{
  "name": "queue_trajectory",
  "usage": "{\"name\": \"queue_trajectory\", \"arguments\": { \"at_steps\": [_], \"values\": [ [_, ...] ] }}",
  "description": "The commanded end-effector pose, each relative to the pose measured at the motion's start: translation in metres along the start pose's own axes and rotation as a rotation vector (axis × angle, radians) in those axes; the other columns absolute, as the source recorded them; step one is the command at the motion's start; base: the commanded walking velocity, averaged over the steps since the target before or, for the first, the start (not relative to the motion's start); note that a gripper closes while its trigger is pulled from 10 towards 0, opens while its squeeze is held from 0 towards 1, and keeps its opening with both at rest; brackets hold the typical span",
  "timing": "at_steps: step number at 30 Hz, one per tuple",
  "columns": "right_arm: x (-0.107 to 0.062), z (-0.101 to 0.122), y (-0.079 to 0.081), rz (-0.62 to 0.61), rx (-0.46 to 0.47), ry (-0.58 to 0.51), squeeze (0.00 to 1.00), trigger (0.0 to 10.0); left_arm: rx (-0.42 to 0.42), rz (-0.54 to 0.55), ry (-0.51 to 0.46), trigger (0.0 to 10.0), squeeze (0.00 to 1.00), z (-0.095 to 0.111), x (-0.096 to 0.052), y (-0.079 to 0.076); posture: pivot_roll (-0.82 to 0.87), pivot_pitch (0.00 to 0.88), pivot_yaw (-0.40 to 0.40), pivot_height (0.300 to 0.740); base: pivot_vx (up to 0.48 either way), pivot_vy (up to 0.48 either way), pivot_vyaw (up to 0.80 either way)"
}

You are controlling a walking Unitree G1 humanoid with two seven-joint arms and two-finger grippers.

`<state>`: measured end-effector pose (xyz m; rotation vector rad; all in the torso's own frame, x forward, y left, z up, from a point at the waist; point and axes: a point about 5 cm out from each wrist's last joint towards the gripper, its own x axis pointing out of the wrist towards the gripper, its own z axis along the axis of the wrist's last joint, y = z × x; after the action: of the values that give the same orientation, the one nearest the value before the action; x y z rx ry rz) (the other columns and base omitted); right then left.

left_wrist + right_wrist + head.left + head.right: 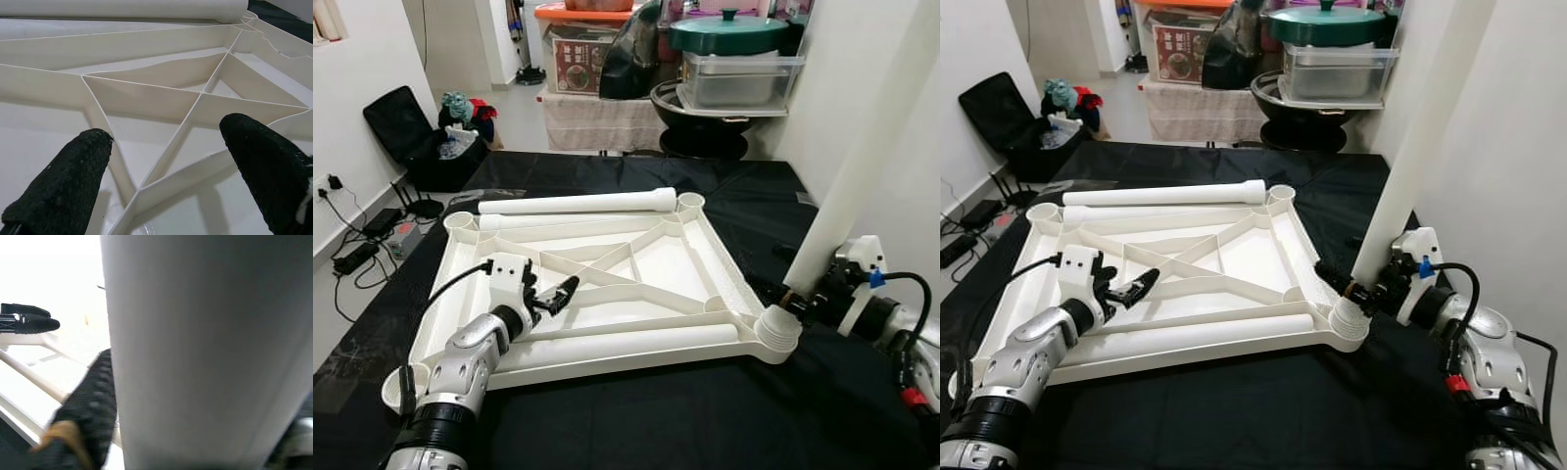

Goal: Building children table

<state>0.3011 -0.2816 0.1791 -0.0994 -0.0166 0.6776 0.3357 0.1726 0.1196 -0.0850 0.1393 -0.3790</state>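
No text can be read with certainty. At the far side of the room, a cardboard box (584, 61) under an orange lid carries a red printed label with a round picture, but its letters are too small and blurred to make out. The white table parts and the robot arms carry no legible marking.

Right claw (1363, 284) clamps upright leg (1417, 137) at tabletop (1234, 257) corner socket, seemingly seated; left claw (1128, 290) parted.
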Motion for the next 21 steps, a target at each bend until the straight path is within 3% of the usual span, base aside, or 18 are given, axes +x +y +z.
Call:
{"name": "queue_trajectory", "arguments": {
  "at_steps": [1, 12, 16, 18, 19, 20, 21],
  "values": [
    [0.0009, 0.0065, -0.0041, -0.005, -0.017, -0.026, 0.0, 0.0, 0.019, 0.007, 0.025, 10.0, 0.0, -0.0029, -0.0022, 0.0038, 0.07, 0.0, -0.044, 0.74, 0.0, 0.0, 0.0],
    [-0.0003, 0.0072, -0.0093, -0.094, 0.012, -0.085, 0.0, 0.0, 0.02, 0.007, 0.026, 10.0, 0.0, -0.0032, -0.0023, 0.0038, 0.06, 0.0, -0.04, 0.74, 0.0, 0.0, 0.0],
    [0.0005, 0.0058, -0.0049, -0.218, 0.02, -0.126, 0.0, 0.0, 0.022, 0.003, 0.027, 10.0, 0.0, -0.0035, -0.0018, 0.0028, 0.06, 0.0, -0.038, 0.74, 0.0, 0.0, 0.0],
    [0.0005, 0.0058, -0.0049, -0.218, 0.02, -0.126, 0.0, 0.0, 0.022, 0.003, 0.027, 10.0, 0.0, -0.0035, -0.0018, 0.0028, 0.06, 0.0, -0.038, 0.74, 0.0, 0.0, 0.0],
    [0.002, 0.0066, -0.004, -0.274, 0.021, -0.131, 0.0, 0.0, 0.021, 0.003, 0.027, 10.0, 0.0, -0.0036, -0.0016, 0.0025, 0.05, 0.0, -0.036, 0.74, 0.0, 0.0, 0.0],
    [0.0055, 0.0059, -0.0027, -0.472, 0.033, -0.139, 0.0, 0.0, 0.023, 0.003, 0.027, 10.0, 0.0, -0.0041, -0.0013, 0.0017, 0.05, 0.0, -0.038, 0.74, 0.0, 0.0, 0.0],
    [0.0055, 0.0059, -0.0027, -0.472, 0.033, -0.139, 0.0, 0.0, 0.023, 0.003, 0.027, 10.0, 0.0, -0.0041, -0.0013, 0.0017, 0.05, 0.0, -0.038, 0.74, 0.0, 0.0, 0.0]
  ]
}}
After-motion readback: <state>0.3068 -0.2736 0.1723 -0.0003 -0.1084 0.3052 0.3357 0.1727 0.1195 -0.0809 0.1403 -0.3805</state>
